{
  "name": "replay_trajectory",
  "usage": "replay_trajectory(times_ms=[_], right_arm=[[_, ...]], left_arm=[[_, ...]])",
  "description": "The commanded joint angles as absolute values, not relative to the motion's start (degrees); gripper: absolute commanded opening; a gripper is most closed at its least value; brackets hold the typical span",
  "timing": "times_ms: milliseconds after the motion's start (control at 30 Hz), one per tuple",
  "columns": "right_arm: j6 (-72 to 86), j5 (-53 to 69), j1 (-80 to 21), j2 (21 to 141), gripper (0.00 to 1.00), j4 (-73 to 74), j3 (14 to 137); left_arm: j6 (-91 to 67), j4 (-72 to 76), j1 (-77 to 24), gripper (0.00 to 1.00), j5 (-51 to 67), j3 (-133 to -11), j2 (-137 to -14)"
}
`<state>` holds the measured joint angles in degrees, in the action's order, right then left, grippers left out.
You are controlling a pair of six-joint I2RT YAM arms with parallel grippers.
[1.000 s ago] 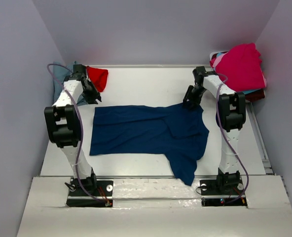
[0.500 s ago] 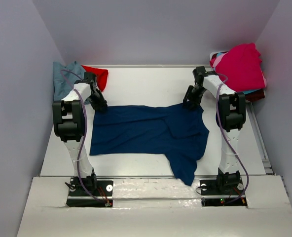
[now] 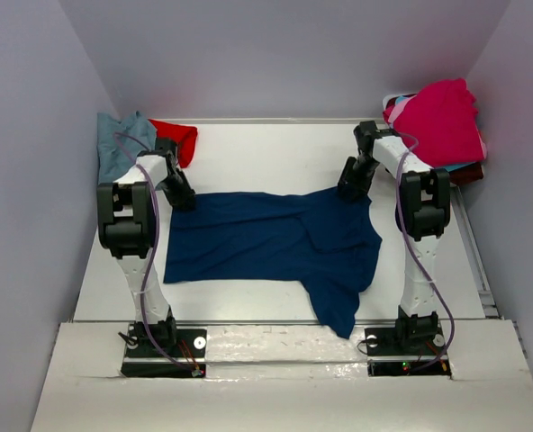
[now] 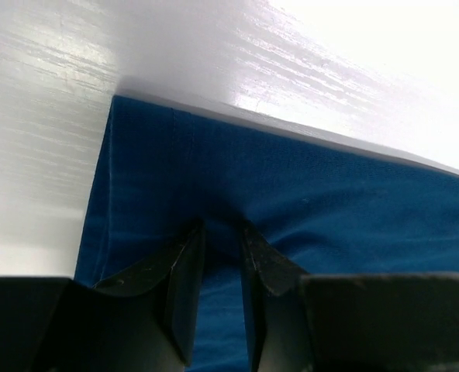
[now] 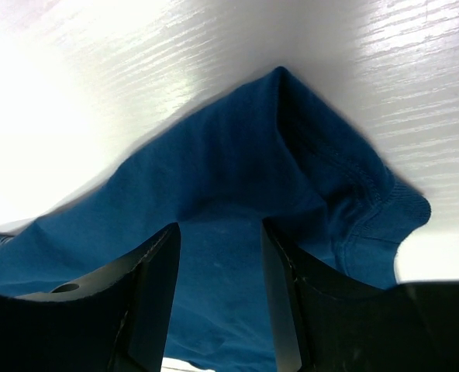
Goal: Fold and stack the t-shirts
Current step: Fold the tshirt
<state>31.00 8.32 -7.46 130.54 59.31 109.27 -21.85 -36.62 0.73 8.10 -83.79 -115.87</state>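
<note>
A navy t-shirt (image 3: 275, 238) lies spread flat across the middle of the white table (image 3: 275, 148), with one sleeve pointing toward the near edge; no print shows. My left gripper (image 3: 184, 200) is at its far left corner. In the left wrist view its jaws (image 4: 222, 229) stand narrowly apart, open over the navy cloth (image 4: 330, 201). My right gripper (image 3: 350, 191) is at the far right corner by the collar. In the right wrist view its fingers (image 5: 220, 225) stand wider apart, over the navy cloth (image 5: 229, 155) with cloth between them.
A dusty blue-grey shirt (image 3: 113, 144) and a red one (image 3: 178, 139) lie at the far left corner. A pile topped by a magenta shirt (image 3: 442, 121) sits at the far right, outside the table edge. Grey walls close in on three sides.
My left arm swung in from the far left edge onto the shirt's far left corner, uncovering the blue-grey shirt. The right arm and the navy shirt barely moved.
</note>
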Motion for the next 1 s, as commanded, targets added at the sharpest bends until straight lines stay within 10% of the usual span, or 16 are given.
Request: replay_trajectory(times_ms=[0, 967], right_arm=[[29.8, 7.73, -7.03, 130.86, 0.52, 60.56, 112.67], [28.48, 13.7, -3.69, 150.11, 0.52, 66.1, 138.24]], left_arm=[[-20.66, -38.4, 0.79, 0.37, 6.33, -87.71, -118.3], [-19.42, -44.74, 0.79, 0.58, 5.62, -113.46, -136.49]])
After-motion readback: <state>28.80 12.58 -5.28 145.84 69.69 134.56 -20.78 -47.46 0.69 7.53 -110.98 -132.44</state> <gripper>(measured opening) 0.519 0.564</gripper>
